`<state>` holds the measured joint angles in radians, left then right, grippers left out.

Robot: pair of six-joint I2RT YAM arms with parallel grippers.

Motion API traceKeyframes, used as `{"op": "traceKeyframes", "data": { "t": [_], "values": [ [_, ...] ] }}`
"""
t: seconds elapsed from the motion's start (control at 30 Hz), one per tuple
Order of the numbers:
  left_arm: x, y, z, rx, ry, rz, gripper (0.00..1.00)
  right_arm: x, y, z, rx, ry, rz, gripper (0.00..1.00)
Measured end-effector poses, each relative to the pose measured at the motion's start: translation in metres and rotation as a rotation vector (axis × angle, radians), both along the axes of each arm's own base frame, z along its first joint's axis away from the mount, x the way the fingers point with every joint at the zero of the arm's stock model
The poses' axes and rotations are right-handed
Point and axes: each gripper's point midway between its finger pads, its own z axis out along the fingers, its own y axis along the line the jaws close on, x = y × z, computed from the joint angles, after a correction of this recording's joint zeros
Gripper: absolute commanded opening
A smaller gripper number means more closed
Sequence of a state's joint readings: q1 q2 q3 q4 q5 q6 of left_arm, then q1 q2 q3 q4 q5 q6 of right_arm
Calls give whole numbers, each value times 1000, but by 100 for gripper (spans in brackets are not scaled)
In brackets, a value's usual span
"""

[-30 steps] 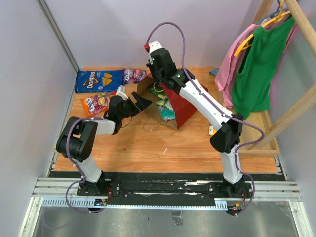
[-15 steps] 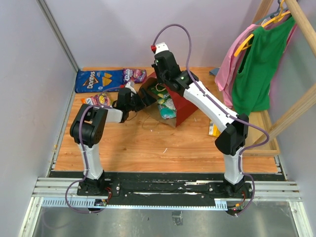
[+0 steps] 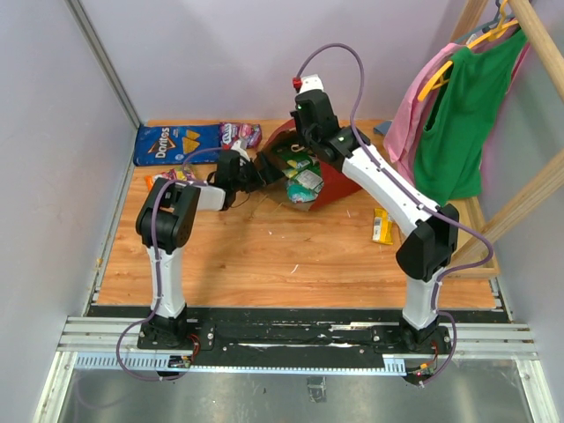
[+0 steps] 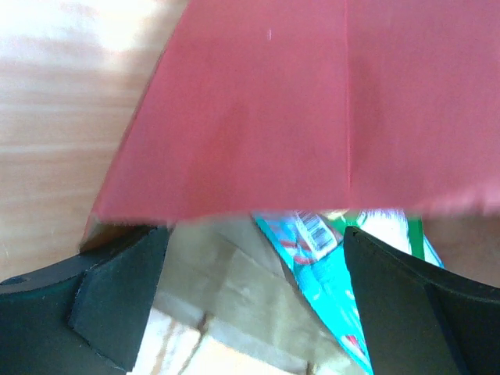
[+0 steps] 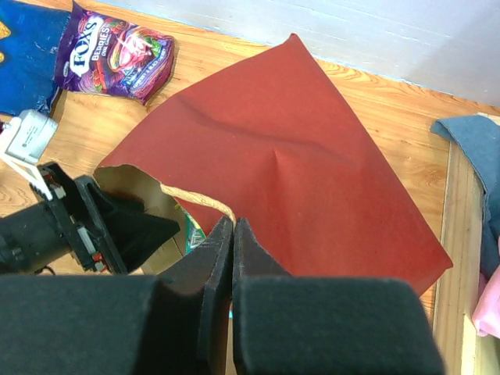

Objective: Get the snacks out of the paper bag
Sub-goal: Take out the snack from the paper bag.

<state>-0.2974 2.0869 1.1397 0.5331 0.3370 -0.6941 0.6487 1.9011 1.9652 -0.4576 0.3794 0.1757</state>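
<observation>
Though the Doritos bag (image 3: 176,143) and Fox's bag (image 5: 116,53) lie on the table (image 3: 264,264), a teal packet (image 4: 328,266) sits inside the paper bag (image 5: 289,180). Left claw (image 4: 254,301) gapes empty at the bag's mouth; right claw (image 5: 233,234) pinches its handle.

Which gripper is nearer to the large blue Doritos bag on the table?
Left. The left gripper, open at the red paper bag's mouth, is right of the blue Doritos bag; the right gripper pinches the bag's handle farther right.

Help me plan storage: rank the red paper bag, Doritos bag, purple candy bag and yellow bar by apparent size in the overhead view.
1. red paper bag, though partly covered
2. Doritos bag
3. purple candy bag
4. yellow bar, clearly smaller
</observation>
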Motion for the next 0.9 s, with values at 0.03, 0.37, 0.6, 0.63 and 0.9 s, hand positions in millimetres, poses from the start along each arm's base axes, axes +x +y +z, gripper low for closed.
{"op": "traceKeyframes", "data": {
  "t": [0.03, 0.37, 0.6, 0.63, 0.9],
  "values": [
    [-7, 0, 0, 6, 10, -1, 99, 0, 0, 0, 4, -4, 0, 1],
    [-86, -72, 31, -59, 21, -157, 86, -2, -1, -6, 35, -14, -14, 1],
    [-93, -80, 21, -85, 61, -150, 82, -12, 1, -24, 57, 23, 7, 1],
    [-94, -79, 19, -87, 68, -147, 81, -13, 2, -26, 60, 28, 12, 1],
    [-101, -74, 4, -86, 115, -118, 82, -26, 9, -44, 94, 86, 65, 1]
  ]
}}
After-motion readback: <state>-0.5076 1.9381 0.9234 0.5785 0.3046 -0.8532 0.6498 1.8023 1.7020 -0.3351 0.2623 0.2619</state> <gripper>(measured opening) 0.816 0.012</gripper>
